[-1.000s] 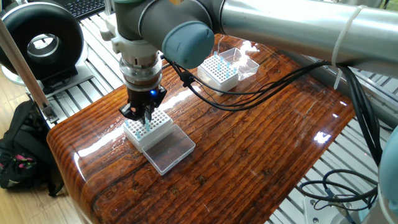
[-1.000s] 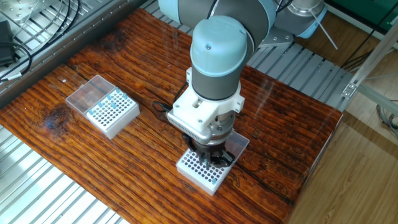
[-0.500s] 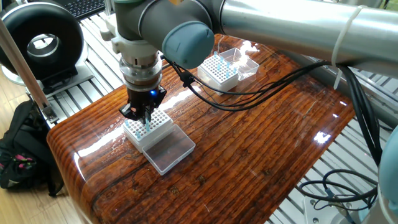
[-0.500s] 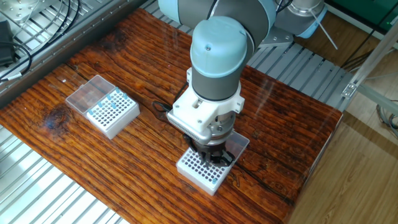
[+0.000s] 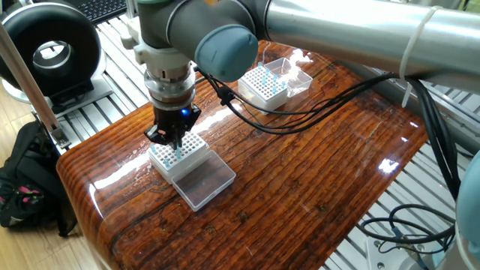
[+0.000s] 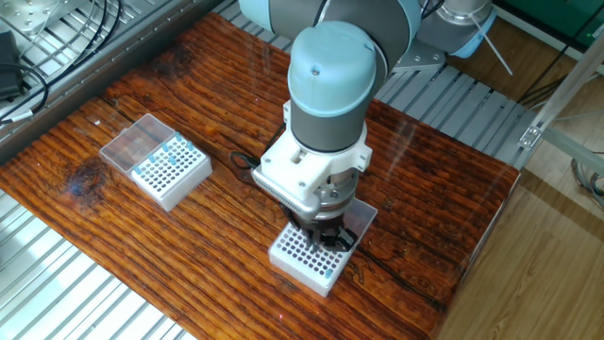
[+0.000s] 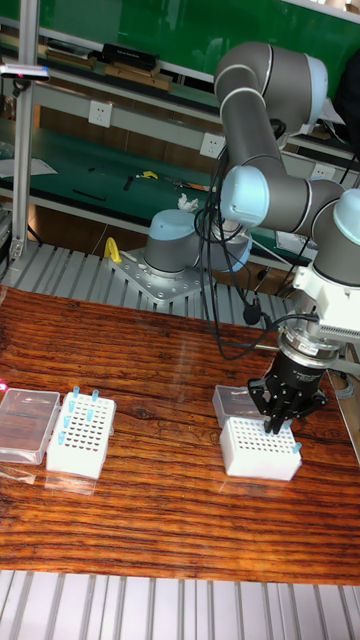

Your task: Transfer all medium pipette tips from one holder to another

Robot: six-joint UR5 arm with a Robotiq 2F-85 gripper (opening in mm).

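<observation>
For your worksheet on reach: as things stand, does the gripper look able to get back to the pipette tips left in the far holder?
Probably yes. The gripper hangs over the near holder, while the remaining pipette tips stand upright in the far holder, its lid folded aside. Only bare table lies between the two holders.

The arm reaches in with its wrist held vertical, blue-capped joint above, and the black pincer (image 7: pixel 282 421) (image 5: pixel 173 139) (image 6: pixel 321 238) pointing straight down. Its fingers are drawn close together; what lies between them is too small to tell.
</observation>
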